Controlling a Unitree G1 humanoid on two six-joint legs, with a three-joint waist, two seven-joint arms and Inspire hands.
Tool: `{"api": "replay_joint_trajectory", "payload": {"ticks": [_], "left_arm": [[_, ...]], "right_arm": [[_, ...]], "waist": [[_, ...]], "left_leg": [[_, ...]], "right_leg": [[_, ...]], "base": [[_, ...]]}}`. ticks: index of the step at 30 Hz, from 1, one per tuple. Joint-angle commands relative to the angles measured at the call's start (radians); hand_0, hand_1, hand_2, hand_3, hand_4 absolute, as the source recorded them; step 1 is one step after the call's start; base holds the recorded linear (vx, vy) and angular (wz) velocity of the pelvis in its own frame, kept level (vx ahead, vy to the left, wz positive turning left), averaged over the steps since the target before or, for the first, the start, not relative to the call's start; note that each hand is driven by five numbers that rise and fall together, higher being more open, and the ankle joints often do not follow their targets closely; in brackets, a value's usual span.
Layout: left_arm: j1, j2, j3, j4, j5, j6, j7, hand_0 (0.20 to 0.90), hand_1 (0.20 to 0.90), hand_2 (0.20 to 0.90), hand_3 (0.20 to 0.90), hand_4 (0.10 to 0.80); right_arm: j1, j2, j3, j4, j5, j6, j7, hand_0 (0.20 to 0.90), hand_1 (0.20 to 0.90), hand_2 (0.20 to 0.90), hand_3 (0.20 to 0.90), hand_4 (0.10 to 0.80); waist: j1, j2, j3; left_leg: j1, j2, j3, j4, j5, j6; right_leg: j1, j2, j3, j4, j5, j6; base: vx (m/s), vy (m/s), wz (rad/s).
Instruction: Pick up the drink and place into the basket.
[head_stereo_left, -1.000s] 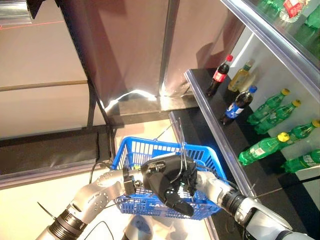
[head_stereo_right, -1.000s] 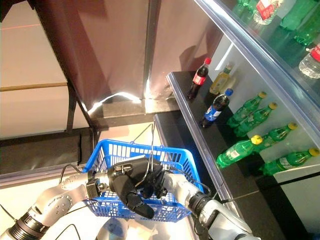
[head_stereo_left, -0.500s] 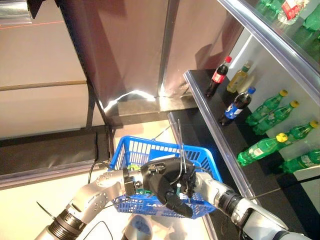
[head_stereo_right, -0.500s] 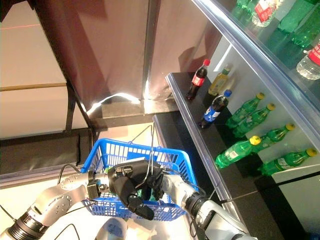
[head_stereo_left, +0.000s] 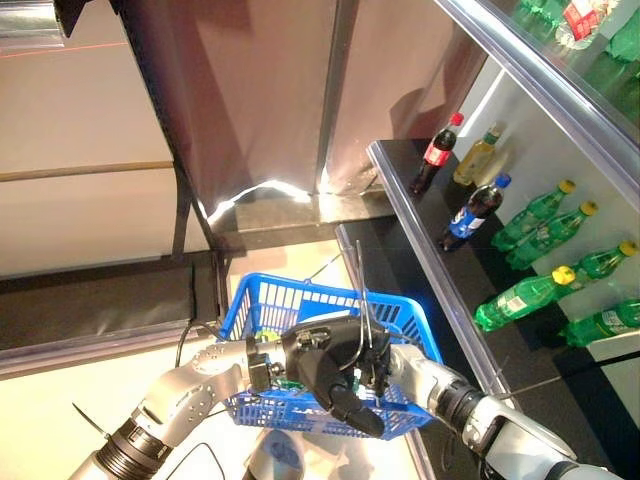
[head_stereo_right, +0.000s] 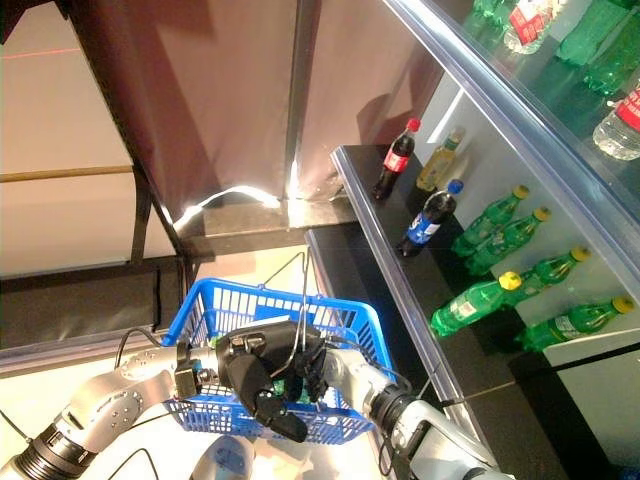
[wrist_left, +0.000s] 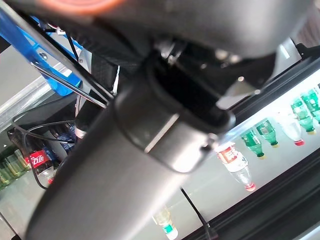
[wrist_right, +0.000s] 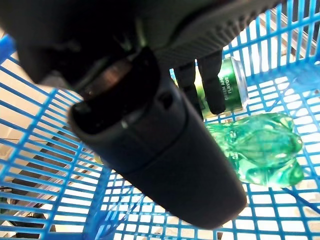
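Observation:
The blue basket (head_stereo_left: 290, 300) hangs raised in front of me. My left hand (head_stereo_left: 320, 368) is shut on its thin wire handles (wrist_left: 65, 82). My right hand (head_stereo_left: 386, 364) reaches into the basket from the right. In the right wrist view my right hand (wrist_right: 150, 125) is open, its straight fingers (wrist_right: 212, 85) over a green can (wrist_right: 231, 85). A green plastic bottle (wrist_right: 260, 150) lies free on the basket's floor (wrist_right: 40, 150) beside the can, apart from the fingers.
To the right stands a black shelf (head_stereo_left: 420, 260) with a cola bottle (head_stereo_left: 437, 153), a yellow bottle (head_stereo_left: 477, 153), a dark blue-labelled bottle (head_stereo_left: 472, 213) and green bottles (head_stereo_left: 540, 215). A dark curtain (head_stereo_left: 260, 90) hangs behind the basket.
My right hand has gone lower into the basket and a green bottle has come into view there. The basket has sunk slightly.

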Motion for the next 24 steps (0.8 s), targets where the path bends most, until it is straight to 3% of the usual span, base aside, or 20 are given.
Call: {"api": "replay_joint_trajectory", "payload": {"ticks": [1,11,18,24], "left_arm": [[-0.184,-0.221,0.008,-0.324,-0.209,-0.227,-0.119,0.300,0.300,0.300,0.200,0.100],[-0.116,-0.186,0.084,-0.295,-0.176,-0.297,-0.032,0.300,0.300,0.300,0.200,0.100],[-0.035,-0.158,0.189,-0.259,-0.176,-0.369,0.042,0.300,0.300,0.300,0.200,0.100],[0.009,-0.172,0.261,-0.214,-0.160,-0.407,0.104,0.300,0.300,0.300,0.200,0.100]], "right_arm": [[-0.102,-0.006,0.007,-0.001,0.025,-0.023,-0.068,0.900,0.900,0.900,0.900,0.800],[-0.066,-0.093,-0.082,-0.170,0.145,-0.052,-0.161,0.900,0.900,0.900,0.900,0.800],[0.019,-0.142,-0.193,-0.341,0.214,-0.108,-0.224,0.900,0.900,0.900,0.900,0.800],[0.077,-0.151,-0.268,-0.409,0.237,-0.147,-0.246,0.900,0.900,0.900,0.900,0.800]], "waist": [[0.017,0.018,-0.150],[-0.006,0.033,-0.151],[-0.038,0.052,-0.153],[-0.059,0.063,-0.157]], "left_leg": [[0.008,-0.027,-0.027,-0.019,-0.021,0.011],[0.000,-0.040,-0.012,-0.019,0.004,0.023],[0.012,-0.038,0.023,-0.019,0.001,0.031],[0.020,-0.033,0.053,-0.019,-0.005,0.035]], "right_leg": [[0.032,0.041,0.028,0.005,-0.019,-0.033],[0.017,0.026,0.025,0.005,0.012,-0.031],[0.015,0.016,0.052,0.005,0.016,-0.023],[0.014,0.009,0.068,0.005,0.014,-0.019]], "base": [[0.000,0.000,0.00],[-0.025,0.030,-0.01],[-0.012,0.016,-0.09],[-0.021,0.014,-0.21]]}}
